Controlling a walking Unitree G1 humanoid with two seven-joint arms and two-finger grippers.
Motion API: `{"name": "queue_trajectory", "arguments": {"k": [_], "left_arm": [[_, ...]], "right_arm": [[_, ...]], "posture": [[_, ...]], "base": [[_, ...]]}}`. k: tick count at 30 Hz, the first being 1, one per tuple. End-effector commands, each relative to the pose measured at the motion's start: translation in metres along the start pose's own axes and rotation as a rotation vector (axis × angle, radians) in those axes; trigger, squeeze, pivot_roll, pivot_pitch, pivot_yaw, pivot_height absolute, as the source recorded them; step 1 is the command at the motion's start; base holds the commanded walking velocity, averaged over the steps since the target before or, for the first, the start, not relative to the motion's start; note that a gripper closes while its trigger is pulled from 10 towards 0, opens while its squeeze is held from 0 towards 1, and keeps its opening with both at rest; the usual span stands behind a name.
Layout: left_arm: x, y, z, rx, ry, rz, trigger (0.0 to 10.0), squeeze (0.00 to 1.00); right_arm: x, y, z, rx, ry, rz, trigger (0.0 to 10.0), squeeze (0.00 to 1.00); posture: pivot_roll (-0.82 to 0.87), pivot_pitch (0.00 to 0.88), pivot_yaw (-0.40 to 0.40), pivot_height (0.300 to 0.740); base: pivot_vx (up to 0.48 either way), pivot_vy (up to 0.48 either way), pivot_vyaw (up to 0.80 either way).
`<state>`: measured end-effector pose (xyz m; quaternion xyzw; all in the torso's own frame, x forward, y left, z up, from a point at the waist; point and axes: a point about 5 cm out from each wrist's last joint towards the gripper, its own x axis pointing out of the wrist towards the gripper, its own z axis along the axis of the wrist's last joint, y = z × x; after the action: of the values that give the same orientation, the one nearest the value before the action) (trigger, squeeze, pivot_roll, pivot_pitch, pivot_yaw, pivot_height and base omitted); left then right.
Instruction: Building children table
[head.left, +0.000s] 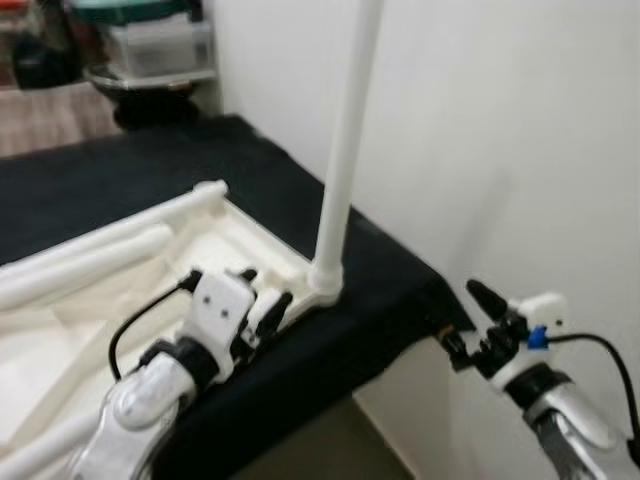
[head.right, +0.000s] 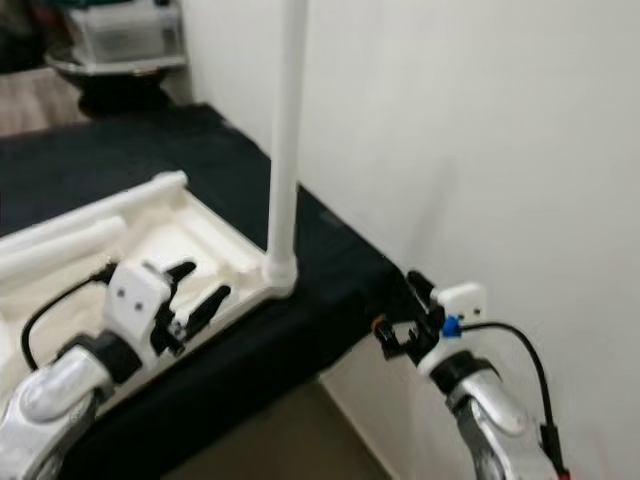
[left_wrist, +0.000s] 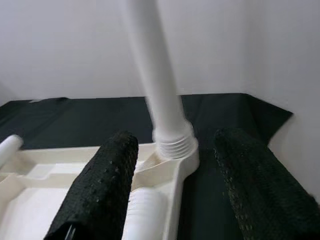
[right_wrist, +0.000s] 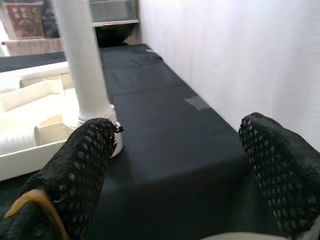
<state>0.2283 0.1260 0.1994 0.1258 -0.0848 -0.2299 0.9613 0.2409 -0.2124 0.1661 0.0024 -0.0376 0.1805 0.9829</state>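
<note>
The left hand (head.left: 262, 296) was held over the near corner of the white tabletop (head.left: 60, 330), its 2 black fingers (left_wrist: 100, 190) spread apart with nothing gripped between them. Just beyond the fingertips, 1 white leg (head.left: 345, 150) was seen standing upright, screwed into the threaded socket (left_wrist: 174, 146) at that corner of the tabletop. The tabletop was laid upside down, its ribbed underside turned upward. A 2nd white leg (head.left: 85, 262) was seen lying flat across the tray-like underside, well apart from the upright one.

The right hand (head.left: 470, 325) was held off the corner of the black surface (head.left: 150, 180), close to the white wall (head.left: 520, 130), with its 2 fingers (right_wrist: 80, 170) spread wide and nothing held. From its wrist camera the upright leg was seen ahead, with bare black cloth between.

The tabletop was carried by the bench-like surface, draped in black cloth that ran along the wall. A pale patch (right_wrist: 197, 102) was visible on the cloth near the wall. At the far end, a dark rounded stand (head.left: 150, 95) carrying a clear plastic box (head.left: 160, 45) was made out, blurred, beside a wood-patterned stand.
</note>
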Motion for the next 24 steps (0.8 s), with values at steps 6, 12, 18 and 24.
{"name": "queue_trajectory", "arguments": {"k": [6, 12, 18, 24], "left_arm": [[0.0, -0.003, -0.002, -0.008, 0.012, 0.008, 10.0, 0.0], [0.001, -0.008, -0.002, -0.019, 0.011, 0.004, 10.0, 0.0], [0.001, -0.01, -0.001, -0.024, 0.012, 0.005, 10.0, 0.0], [0.003, -0.013, -0.004, -0.05, 0.015, 0.013, 10.0, 0.0]], "right_arm": [[0.019, -0.003, 0.009, -0.098, -0.002, 0.064, 10.0, 0.0], [0.04, -0.012, 0.021, -0.143, -0.03, 0.089, 10.0, 0.0], [0.053, -0.022, 0.03, -0.166, -0.027, 0.089, 10.0, 0.0], [0.062, -0.039, 0.04, -0.125, -0.033, 0.082, 10.0, 0.0]], "posture": [[0.03, 0.068, -0.022, 0.74], [0.04, 0.08, -0.028, 0.74], [0.05, 0.086, -0.032, 0.74], [0.05, 0.087, -0.027, 0.74]], "base": [[0.0, 0.0, 0.17], [0.0, 0.0, 0.71], [0.0, 0.0, 0.29], [0.0, 0.0, 0.0]]}}
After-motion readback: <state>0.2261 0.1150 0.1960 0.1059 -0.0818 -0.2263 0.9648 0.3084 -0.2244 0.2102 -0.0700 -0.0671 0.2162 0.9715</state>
